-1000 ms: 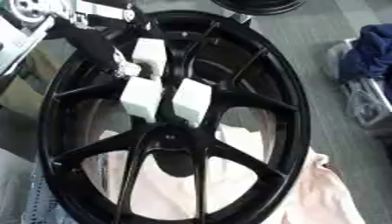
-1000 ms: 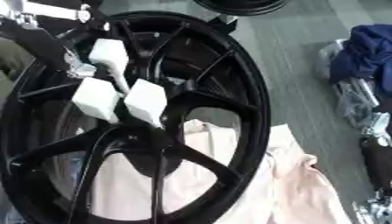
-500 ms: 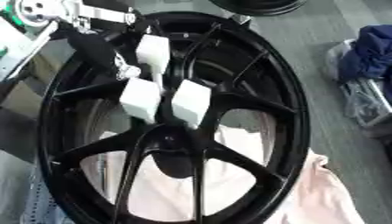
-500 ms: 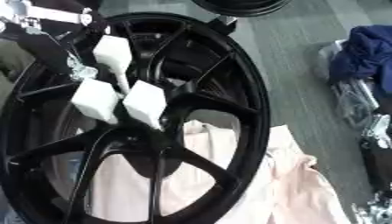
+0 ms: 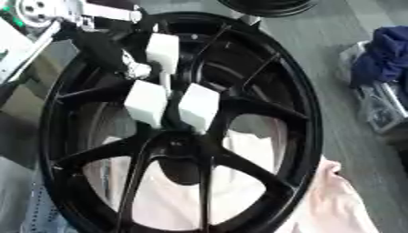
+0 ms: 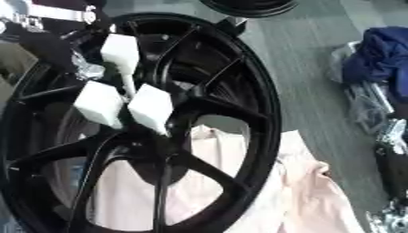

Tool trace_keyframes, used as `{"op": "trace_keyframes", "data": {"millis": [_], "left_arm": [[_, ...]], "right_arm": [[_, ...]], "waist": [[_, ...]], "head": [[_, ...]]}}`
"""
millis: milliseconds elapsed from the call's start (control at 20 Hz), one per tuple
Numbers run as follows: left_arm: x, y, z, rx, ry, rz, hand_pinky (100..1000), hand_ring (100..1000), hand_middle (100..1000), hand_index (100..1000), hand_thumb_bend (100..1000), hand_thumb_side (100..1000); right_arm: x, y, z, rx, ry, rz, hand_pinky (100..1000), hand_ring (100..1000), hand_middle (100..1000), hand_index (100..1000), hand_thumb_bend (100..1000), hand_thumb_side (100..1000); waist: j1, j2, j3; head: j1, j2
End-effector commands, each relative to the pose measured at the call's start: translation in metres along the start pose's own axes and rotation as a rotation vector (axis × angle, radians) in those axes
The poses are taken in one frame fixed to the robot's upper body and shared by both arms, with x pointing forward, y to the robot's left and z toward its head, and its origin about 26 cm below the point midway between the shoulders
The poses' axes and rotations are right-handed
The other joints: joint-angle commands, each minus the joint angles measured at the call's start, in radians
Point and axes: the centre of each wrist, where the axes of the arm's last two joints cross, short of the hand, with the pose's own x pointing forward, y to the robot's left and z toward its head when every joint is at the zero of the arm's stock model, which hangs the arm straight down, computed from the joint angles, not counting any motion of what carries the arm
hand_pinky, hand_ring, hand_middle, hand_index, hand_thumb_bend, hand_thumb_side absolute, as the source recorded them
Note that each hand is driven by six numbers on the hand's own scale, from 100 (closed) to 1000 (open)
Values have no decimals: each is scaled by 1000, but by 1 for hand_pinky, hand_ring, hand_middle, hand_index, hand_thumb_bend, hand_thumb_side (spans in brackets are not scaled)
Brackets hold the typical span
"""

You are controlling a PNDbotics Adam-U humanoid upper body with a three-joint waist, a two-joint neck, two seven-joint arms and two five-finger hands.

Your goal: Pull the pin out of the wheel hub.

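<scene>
The left hand (image 5: 163, 98), white-padded fingers curled, hangs just above the centre of the black wheel hub (image 5: 179, 150) – whether it holds the pin I cannot tell, but the pin's white shaft shows at the hub, so extraction looks unfinished. The wheel lies on pale pink cloth (image 6: 315, 205); spokes crowd the reach – blue clothing (image 6: 382, 59) lies well apart

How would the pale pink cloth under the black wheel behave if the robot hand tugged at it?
The pale pink cloth would probably be floppy: it lies in soft folds. It would likely drag rather than come free, since the black wheel rests over part of it. The uncovered corner at lower right looks light and should lift easily.
</scene>
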Motion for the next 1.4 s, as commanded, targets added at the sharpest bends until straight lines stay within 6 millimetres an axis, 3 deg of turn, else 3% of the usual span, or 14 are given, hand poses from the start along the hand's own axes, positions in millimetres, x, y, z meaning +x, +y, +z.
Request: {"op": "trace_keyframes", "data": {"millis": [50,350,400,450,500,1000,1400], "left_arm": [[5,11,9,65,-15,-3,796,597,458,543,100,335],[8,16,15,186,-41,68,724,474,292,360,100,172],[9,17,17,206,-47,81,715,467,283,350,100,177],[10,18,19,228,-52,92,711,461,276,342,100,264],[10,19,21,250,-56,105,708,457,269,334,100,183],[12,38,61,416,-77,195,711,450,264,330,100,250],[-34,41,108,607,35,356,720,452,261,328,100,303]], "right_arm": [[3,1,-3,-5,-7,-9,589,750,674,797,100,401],[3,1,-2,-16,0,-9,588,751,675,798,100,403],[3,1,-2,-17,1,-9,588,751,675,798,100,403],[3,1,-2,-17,1,-9,588,751,675,798,100,402],[3,0,-2,-18,1,-8,589,752,675,797,100,402],[2,-3,-2,-18,-4,3,590,752,675,796,100,390],[1,-8,-2,-25,-7,23,592,752,675,796,100,382]], "waist": [[-5,-17,-1],[-7,-20,0],[-8,-20,0],[-8,-21,1],[-9,-22,1],[-16,-33,11],[-22,-50,38]], "head": [[1,-13],[2,-13],[2,-13],[3,-13],[4,-13],[2,-3],[-10,19]]}}
